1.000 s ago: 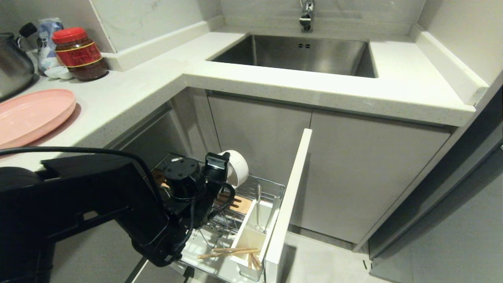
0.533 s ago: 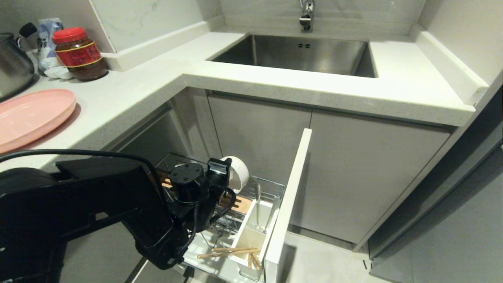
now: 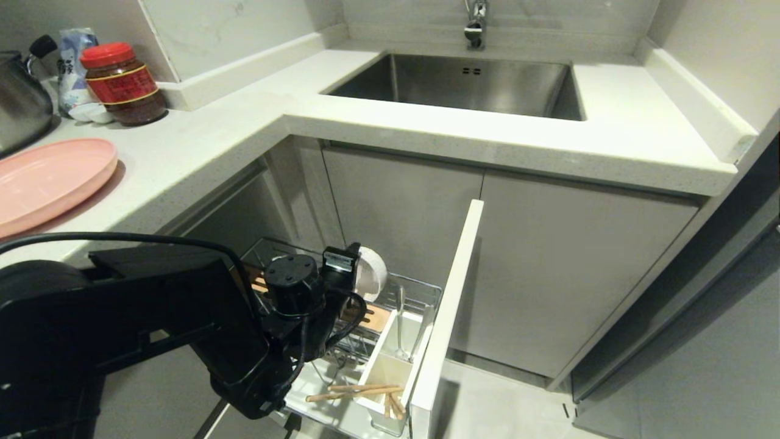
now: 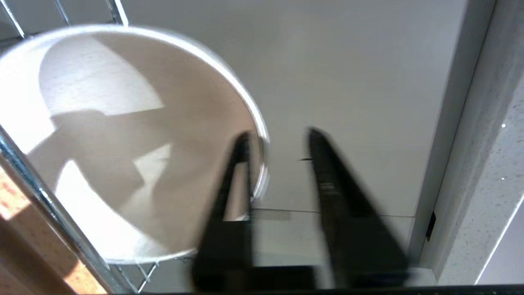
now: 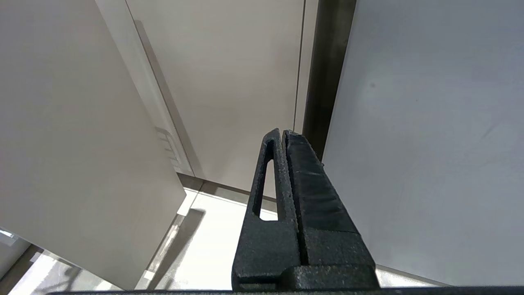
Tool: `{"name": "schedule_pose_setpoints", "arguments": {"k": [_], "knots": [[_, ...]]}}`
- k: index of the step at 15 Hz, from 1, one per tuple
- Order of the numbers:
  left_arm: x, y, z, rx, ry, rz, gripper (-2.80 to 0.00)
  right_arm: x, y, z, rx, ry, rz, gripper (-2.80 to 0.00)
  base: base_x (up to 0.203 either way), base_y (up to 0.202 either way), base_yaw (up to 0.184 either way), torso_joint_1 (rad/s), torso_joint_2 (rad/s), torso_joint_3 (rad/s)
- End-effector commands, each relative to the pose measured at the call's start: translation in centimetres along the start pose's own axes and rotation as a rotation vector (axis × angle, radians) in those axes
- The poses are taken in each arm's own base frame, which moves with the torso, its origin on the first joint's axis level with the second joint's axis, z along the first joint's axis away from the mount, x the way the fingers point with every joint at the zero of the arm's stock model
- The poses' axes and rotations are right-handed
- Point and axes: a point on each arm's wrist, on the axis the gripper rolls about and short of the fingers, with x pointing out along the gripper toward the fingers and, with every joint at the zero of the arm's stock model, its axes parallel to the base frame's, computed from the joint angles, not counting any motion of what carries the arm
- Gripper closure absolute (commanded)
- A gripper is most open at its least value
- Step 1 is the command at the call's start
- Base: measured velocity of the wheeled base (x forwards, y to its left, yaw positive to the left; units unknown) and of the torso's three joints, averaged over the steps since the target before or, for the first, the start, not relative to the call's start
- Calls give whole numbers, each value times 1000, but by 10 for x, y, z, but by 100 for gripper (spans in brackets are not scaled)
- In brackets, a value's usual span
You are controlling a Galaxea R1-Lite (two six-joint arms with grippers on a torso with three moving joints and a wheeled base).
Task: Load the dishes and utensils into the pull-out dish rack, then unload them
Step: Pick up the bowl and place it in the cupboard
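left arm point(image 3: 152, 323): black, boxy | black cable | gripper fingers point(image 5: 305, 196): textured black

Bowl point(image 3: 373, 272): largely hidden behind the left arm's wrist in the head view; blurred in the left wrist view, edge cut by the frame. Left hand point(image 4: 278, 139): fingers point(image 4: 327, 172) blurred. Plate point(image 3: 49, 177): cut off at the frame's left edge. Kettle point(image 3: 21, 97): partly out of frame. Cutlery point(image 3: 400, 323) in the white box: too small to tell apart. Rack point(image 3: 420, 292): near end hidden by the arm.
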Motion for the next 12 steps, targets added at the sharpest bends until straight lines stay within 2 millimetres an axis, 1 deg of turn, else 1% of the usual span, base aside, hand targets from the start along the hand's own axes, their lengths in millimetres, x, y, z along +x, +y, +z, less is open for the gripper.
{"name": "schedule_pose_setpoints", "arguments": {"k": [1,3,4,6,8,12], "knots": [[-1,-6,1,-13,-7,-18,-280,2,0,-7,0,26,0,0,0,0,0,0,0,0],[-2,-8,1,-10,-10,-22,-280,2,0,-7,0,26,0,0,0,0,0,0,0,0],[-5,-13,2,-12,-16,-26,-280,2,0,-7,0,26,0,0,0,0,0,0,0,0],[-17,-21,5,-9,-14,-27,-280,2,0,-7,0,26,0,0,0,0,0,0,0,0],[-31,-36,10,8,-6,-28,-280,2,0,-7,0,26,0,0,0,0,0,0,0,0],[-56,-63,17,71,17,62,-280,2,0,-7,0,26,0,0,0,0,0,0,0,0]]}}
